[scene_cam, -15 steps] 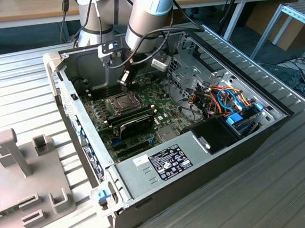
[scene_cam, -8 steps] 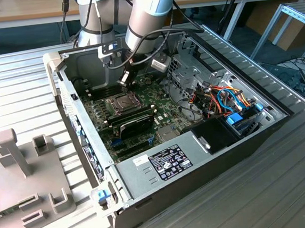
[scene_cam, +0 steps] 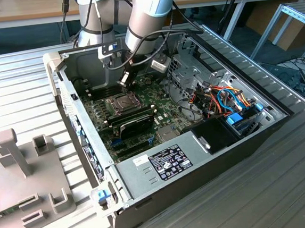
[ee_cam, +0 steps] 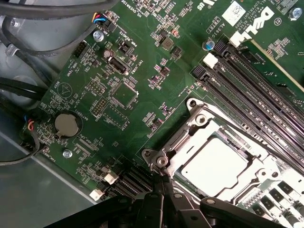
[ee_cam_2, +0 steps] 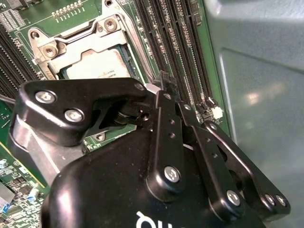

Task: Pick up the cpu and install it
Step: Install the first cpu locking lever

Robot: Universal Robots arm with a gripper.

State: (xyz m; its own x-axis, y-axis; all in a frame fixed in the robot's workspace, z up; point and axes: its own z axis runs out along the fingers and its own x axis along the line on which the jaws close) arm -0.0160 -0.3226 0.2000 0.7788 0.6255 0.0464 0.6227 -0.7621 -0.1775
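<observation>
Judged the task far along. Found the cpu [ee_cam: 216, 164] lying flat inside the socket [ee_cam: 228, 142], with the metal frame around its edges. Could not tell whether the frame was latched, so took any clamping as the part left.

Saw the gripper [ee_cam: 159, 183] carrying nothing, fingers drawn together and empty, tips just at a corner of the socket frame in both wrist views. Could not tell whether touching it.

Counted across the exterior view from its left:
- One grey fixture [scene_cam: 19, 173] at lower left, outside the case.
- One open case [scene_cam: 58, 74].
- One motherboard [scene_cam: 158, 113] inside it.
- One socket at the board's middle, holding one cpu, with one gripper just above.
- One power supply [scene_cam: 167, 163] at the near side.
- One bundle of cables [scene_cam: 228, 99] at centre right.

Counted four memory slots [ee_cam_2: 180, 47] beside the socket in the second wrist view, and one coin battery [ee_cam: 65, 123] in the first wrist view.
</observation>
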